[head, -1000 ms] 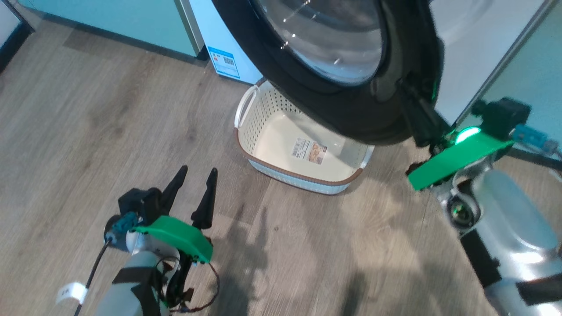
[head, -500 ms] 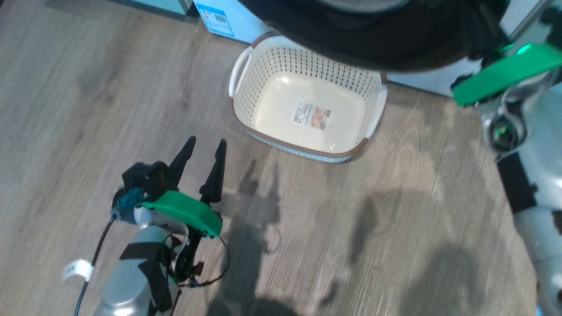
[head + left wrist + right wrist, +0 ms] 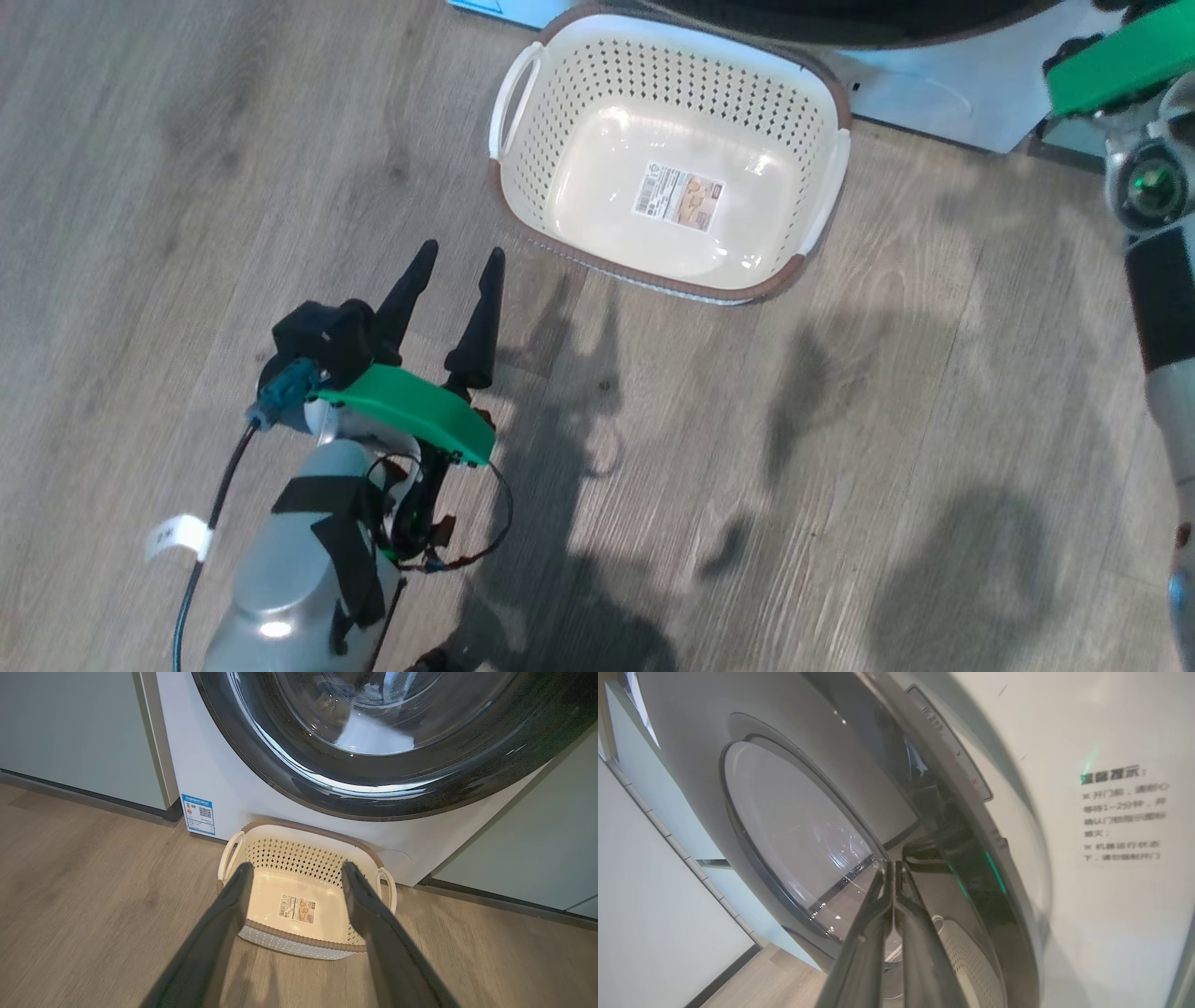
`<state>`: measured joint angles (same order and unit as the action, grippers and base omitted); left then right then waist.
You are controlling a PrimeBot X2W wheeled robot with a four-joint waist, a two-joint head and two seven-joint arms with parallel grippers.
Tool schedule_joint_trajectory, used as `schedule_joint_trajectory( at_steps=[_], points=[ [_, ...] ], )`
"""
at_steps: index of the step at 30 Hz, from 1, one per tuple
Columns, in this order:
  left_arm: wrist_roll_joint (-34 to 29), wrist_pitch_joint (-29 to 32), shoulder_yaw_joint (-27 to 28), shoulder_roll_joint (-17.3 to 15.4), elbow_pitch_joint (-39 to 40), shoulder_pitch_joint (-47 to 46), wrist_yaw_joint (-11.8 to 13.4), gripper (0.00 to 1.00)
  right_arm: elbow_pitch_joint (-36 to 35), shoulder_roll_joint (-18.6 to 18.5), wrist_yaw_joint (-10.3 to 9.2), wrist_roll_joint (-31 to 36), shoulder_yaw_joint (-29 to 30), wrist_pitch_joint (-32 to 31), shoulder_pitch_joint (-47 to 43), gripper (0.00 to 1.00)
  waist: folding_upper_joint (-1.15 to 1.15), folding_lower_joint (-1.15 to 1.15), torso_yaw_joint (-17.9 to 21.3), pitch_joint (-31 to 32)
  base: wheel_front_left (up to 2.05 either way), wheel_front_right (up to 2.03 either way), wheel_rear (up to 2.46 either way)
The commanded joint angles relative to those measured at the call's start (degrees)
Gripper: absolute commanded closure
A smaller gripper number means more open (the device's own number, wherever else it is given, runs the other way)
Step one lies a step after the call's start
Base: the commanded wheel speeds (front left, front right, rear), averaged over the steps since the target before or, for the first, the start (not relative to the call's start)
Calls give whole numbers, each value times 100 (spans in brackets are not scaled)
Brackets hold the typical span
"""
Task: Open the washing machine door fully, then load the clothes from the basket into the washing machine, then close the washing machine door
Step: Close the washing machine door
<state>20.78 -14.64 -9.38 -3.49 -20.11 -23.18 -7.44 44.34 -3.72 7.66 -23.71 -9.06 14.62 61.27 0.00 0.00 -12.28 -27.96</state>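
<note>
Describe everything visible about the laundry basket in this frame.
The basket is rectangular cream-white plastic with perforated walls, a brown rim, white side handles and a label on its smooth floor. It stands upright and empty on the wooden floor, close before the washing machine, below its door; the left gripper is clear of it.

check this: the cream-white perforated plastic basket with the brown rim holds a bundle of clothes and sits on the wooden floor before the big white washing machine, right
No, the cream-white perforated plastic basket is empty: in the head view its bottom is bare apart from a printed label. It does sit on the wooden floor before the big white washing machine.
</note>
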Motion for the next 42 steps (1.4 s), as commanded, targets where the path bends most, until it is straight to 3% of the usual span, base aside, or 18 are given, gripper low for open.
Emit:
schedule_joint_trajectory(
  at_steps=[1,20,29,39,41,42],
  points=[
    [29,-36,186,-105,181,-124,-4,0,-148,84,-17,50,10,38,274,100,0,0,-10,-39,0,0,0],
    [29,-36,234,-72,197,-300,-4,0,-72,84,-17,294,345,38,786,100,0,0,19,-324,0,0,0],
    [-2,-36,254,-131,149,-238,-4,0,-267,84,-17,-21,-211,38,349,100,0,0,38,-7,0,0,0],
    [-109,-36,333,-433,7,43,-4,0,-933,84,-17,-490,-1289,38,-1097,100,0,0,183,965,0,0,0],
    [-124,-36,357,-500,-22,103,-4,0,-1040,84,-17,-509,-1241,38,-1427,55,0,0,232,1176,0,0,0],
    [-130,-36,372,-537,-45,136,-4,0,-1083,84,-17,-504,-1199,38,-1597,19,0,0,259,1291,0,0,0]
  ],
)
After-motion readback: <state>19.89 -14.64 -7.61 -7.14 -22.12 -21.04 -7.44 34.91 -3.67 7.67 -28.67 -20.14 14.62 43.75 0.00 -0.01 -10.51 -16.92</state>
